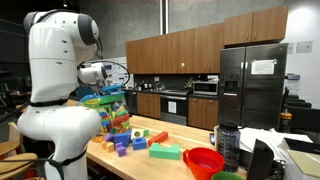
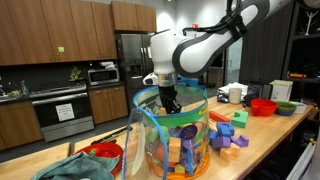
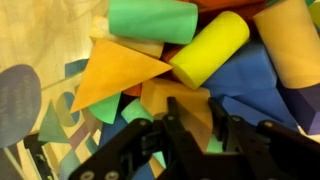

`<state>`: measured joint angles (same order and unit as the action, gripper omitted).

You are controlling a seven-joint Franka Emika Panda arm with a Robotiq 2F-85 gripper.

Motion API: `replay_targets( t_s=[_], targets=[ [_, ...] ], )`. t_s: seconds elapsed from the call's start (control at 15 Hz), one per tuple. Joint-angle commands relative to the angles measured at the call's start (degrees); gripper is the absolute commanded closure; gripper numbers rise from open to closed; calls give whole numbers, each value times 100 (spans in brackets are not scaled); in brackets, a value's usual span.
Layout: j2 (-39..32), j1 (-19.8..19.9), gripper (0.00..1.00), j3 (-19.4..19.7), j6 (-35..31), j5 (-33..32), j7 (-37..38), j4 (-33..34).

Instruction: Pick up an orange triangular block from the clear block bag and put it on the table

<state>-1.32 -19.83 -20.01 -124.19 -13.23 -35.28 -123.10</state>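
Many blocks (image 3: 210, 45) are crowded round the gripper (image 3: 203, 112) inside the bag (image 2: 146, 135) (set near the table (image 2: 272, 133) edge); whether anything is gripped cannot be told.

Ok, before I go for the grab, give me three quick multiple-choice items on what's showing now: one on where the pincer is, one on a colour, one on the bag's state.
1. Where is the pincer?
A. Down inside the clear block bag
B. Hanging high above the bag
C. Outside, beside the bag

2. In the wrist view, what colour is the cylinder by the point of the orange triangular block?
A. Black
B. Yellow
C. White

3. How is the bag?
A. Lying flat on its side
B. Tied shut
C. Upright, top open

Answers:
1 A: an exterior view shows the pincer below the bag's rim.
2 B: the wrist view shows it bright yellow.
3 C: the pincer enters through the open top of the standing bag.
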Motion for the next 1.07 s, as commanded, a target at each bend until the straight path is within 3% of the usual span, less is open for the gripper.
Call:
replay_targets(
  t_s=[0.0,0.53,1.0],
  targets=[
    [78,91,91,76,315,83,-390,264],
    [200,291,92,269,252,-100,-805,989],
    [236,355,92,361,1772,18,-1346,1764]
  ],
)
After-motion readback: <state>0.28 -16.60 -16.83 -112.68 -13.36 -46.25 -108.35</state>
